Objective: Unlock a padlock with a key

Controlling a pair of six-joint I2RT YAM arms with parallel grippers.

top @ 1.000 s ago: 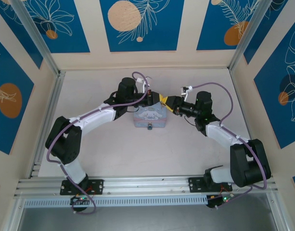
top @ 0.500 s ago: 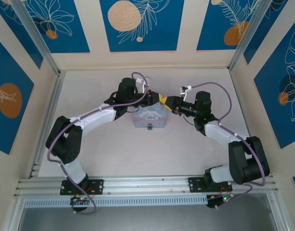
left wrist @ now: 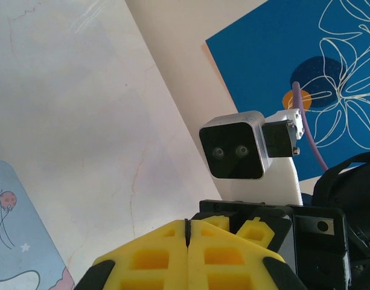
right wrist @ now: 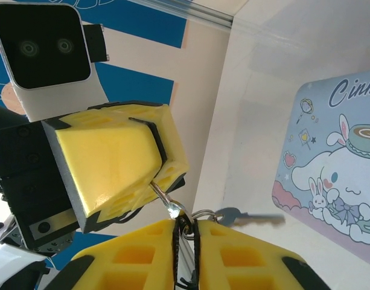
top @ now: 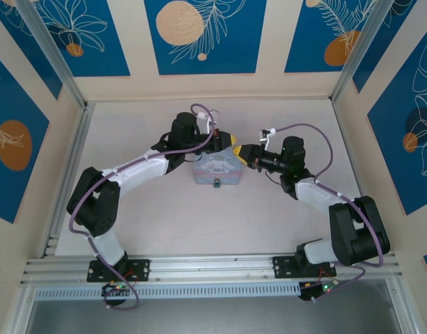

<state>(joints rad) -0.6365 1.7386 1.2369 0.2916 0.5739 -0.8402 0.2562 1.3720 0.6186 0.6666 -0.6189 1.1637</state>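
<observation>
Padlock (top: 216,184) sits at the near wall of the cartoon tin (top: 214,167), apart from both grippers. Over the tin's far right corner, your left gripper (right wrist: 170,174) is clamped on a silver link (right wrist: 162,196). Your right gripper (right wrist: 186,225) pinches the joined key ring (right wrist: 200,214), with the key (right wrist: 251,219) jutting sideways.

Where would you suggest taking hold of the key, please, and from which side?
Probably by the rounded head of the key, beside the ring, pinched across its flat faces, coming from the ring end. The blade juts sideways toward the tin and should stay free.
</observation>
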